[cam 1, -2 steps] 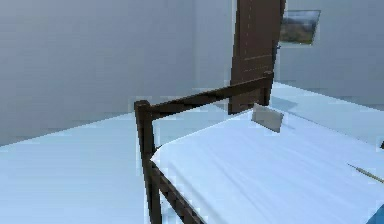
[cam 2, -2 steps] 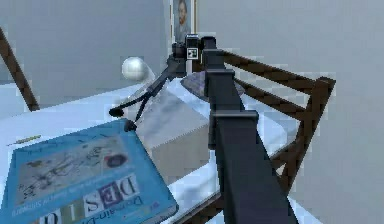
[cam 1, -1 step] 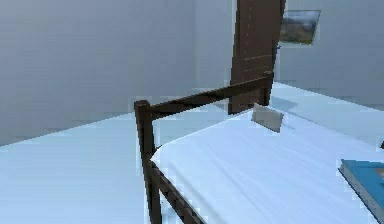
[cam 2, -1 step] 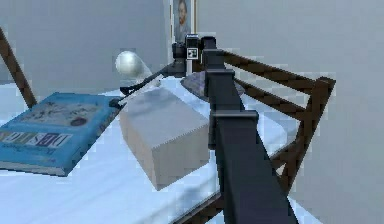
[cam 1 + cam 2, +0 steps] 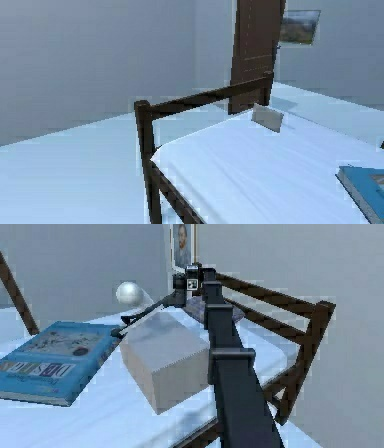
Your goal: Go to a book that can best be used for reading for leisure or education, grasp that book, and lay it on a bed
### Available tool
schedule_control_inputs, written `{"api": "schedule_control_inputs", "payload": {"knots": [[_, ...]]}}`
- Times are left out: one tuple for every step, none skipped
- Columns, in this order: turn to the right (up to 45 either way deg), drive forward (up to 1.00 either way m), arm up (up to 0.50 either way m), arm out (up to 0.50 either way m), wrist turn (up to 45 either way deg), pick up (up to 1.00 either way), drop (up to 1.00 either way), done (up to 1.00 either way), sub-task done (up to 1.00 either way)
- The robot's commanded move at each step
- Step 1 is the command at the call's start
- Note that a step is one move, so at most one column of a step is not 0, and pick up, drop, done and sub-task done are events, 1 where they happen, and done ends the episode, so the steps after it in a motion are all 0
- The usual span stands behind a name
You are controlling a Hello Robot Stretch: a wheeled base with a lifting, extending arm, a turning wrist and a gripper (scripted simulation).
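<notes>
Dark arm [image 5: 238,394] rises from the arm side view's bottom edge, over the bed [image 5: 100,419]: white sheet, dark wood frame [image 5: 300,324]. Tool [image 5: 135,319] sits at the arm's far end, fingers pointing to that view's left above the sheet. A pale box [image 5: 165,359] and the book [image 5: 55,359] lie on the bed at or behind it, so I cannot tell whether the tool holds anything. Book: blue cover, flat on the sheet, just left of the box. Pale ball [image 5: 128,293] up-left of the tool. Forward view: book [image 5: 365,186] at lower right on the bed [image 5: 250,165], box [image 5: 267,118] near the frame's rail, brown door [image 5: 257,50] and wall picture [image 5: 300,27] beyond.
</notes>
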Motion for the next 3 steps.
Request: {"api": "schedule_control_inputs", "payload": {"knots": [[0.0, 0.00, -0.32, 0.00, 0.0, 0.00, 0.00, 0.00, 0.00], [0.0, 0.00, 0.00, 0.00, 0.0, 0.00, 1.00, 0.00, 0.00], [0.0, 0.00, 0.02, 0.00, 0.0, 0.00, 0.00, 0.00, 0.00]]}}
